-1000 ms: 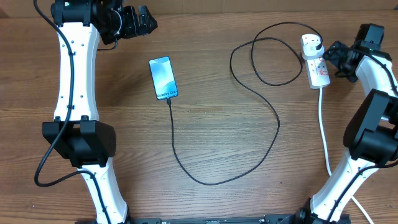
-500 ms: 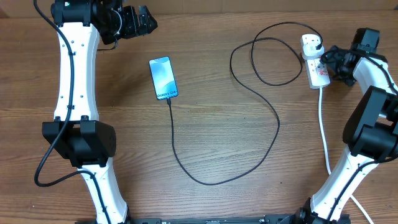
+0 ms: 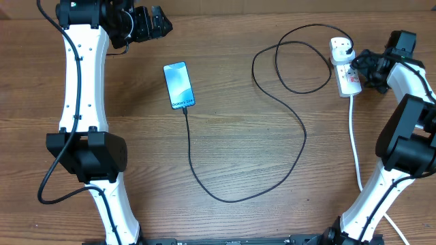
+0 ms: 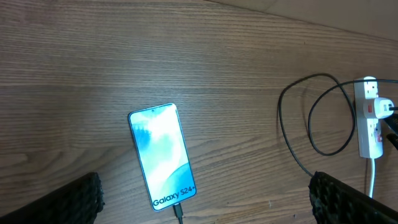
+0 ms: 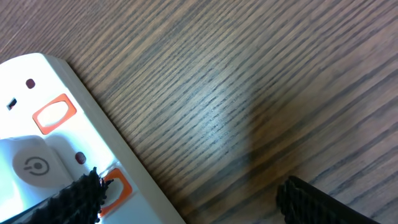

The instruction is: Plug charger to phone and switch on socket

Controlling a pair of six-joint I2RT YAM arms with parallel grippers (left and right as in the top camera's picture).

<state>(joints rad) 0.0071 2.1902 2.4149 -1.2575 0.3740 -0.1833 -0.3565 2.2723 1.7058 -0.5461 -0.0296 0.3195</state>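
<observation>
The phone (image 3: pixel 179 85) lies face up on the wood, its screen lit (image 4: pixel 163 155). The charger (image 3: pixel 303 129) has its connector tip in the phone's bottom edge (image 4: pixel 178 211). Its thin black cable loops across the table to a white plug seated in the socket (image 3: pixel 345 68). My left gripper (image 3: pixel 162 22) hangs open at the back left, high above the phone (image 4: pixel 205 199). My right gripper (image 3: pixel 361 64) is open at the socket's right side (image 5: pixel 199 202). Its left finger (image 5: pixel 71 199) rests at an orange switch (image 5: pixel 117 186) on the socket (image 5: pixel 37 162); the other finger is over bare wood.
The socket's thick white cord (image 3: pixel 355 143) runs toward the front edge beside my right arm. A second orange switch (image 5: pixel 55 114) sits farther along the strip. The black cable forms a wide loop (image 4: pixel 311 115) left of the socket.
My right gripper has shifted left onto the socket's edge, then held still. The left arm, phone and cable have not moved.
</observation>
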